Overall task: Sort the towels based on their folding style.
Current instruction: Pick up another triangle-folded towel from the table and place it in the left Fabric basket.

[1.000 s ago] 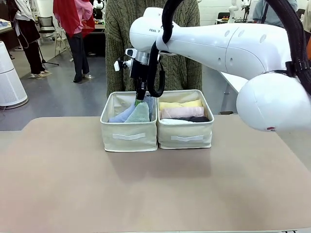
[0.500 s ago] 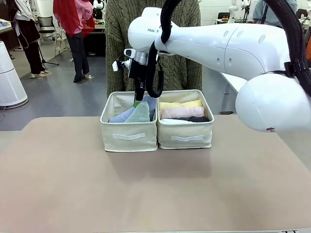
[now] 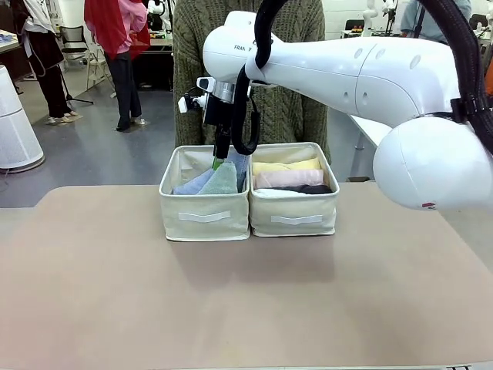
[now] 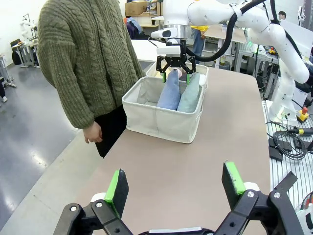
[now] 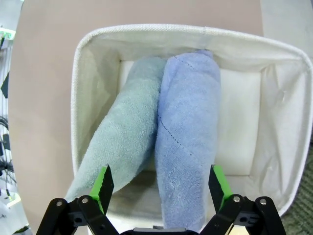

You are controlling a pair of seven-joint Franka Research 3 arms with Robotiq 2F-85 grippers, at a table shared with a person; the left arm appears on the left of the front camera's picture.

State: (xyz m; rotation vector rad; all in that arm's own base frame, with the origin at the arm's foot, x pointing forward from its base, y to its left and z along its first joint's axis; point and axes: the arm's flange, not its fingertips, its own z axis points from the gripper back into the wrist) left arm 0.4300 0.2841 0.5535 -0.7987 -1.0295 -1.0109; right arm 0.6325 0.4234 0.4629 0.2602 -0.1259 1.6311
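Note:
Two folded towels lean side by side in the left cream bin (image 3: pixel 204 217): a light blue towel (image 3: pixel 192 183) and a mint green towel (image 3: pixel 222 180). The right bin (image 3: pixel 296 220) holds rolled towels: yellow (image 3: pixel 286 166), pink (image 3: pixel 289 179), dark grey (image 3: pixel 312 189) and white (image 3: pixel 273 193). My right gripper (image 3: pixel 220 160) hangs just over the left bin, open, holding nothing. From its wrist, the right gripper (image 5: pixel 161 183) straddles the blue towel (image 5: pixel 188 132) and the mint towel (image 5: pixel 124 142) from above. My left gripper (image 4: pixel 175 183) is open over bare table, well away from the bin (image 4: pixel 161 115).
A person in a green knitted sweater (image 3: pixel 293 108) stands right behind the bins at the far edge, one hand (image 4: pixel 92 132) hanging at the table's side. The tan table mat (image 3: pixel 246 301) stretches wide in front of the bins. My right arm (image 3: pixel 362 73) spans the upper right.
My right gripper has opened wider above the left bin, with the mint towel lying in it. The left arm has not moved.

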